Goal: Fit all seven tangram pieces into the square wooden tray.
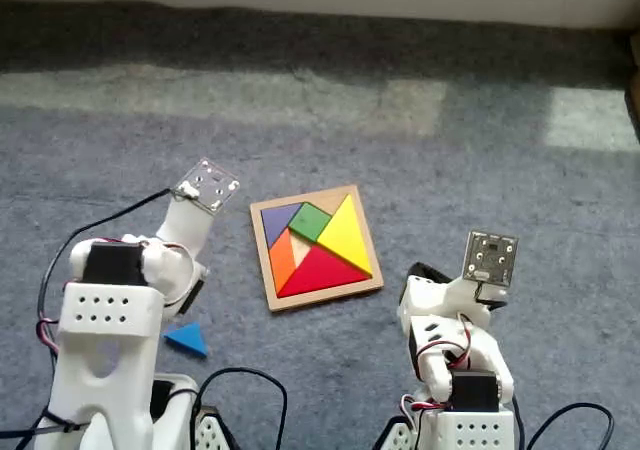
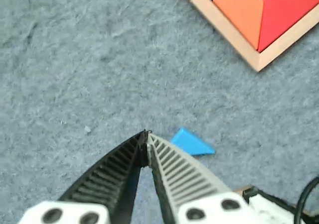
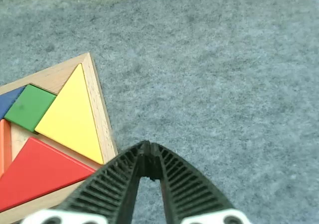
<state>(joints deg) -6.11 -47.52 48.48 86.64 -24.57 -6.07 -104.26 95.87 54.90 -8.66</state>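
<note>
Far lower left of the high view, the blue triangle is lying flat on the grey carpet, well apart from the tray and just beside the left arm's base. Its longest side seems to be running from a sharp left tip down toward the lower right, with the square corner pointing up toward the tray. It is looking thin, stiff and light, probably smooth-painted wood, so it is likely sliding easily. Pinching across its narrow span, one finger on the long side and one near the opposite corner, should be working best, as the carpet pile is yielding a little. The left gripper is hovering next to it, fingers pressed together and holding nothing. At centre, the square wooden tray is sitting slightly rotated, already carrying purple, green, yellow, orange and red pieces around a small bare gap. To the right, the right gripper is hanging over carpet just beside the tray's rim, fingers closed and gripping nothing
</note>
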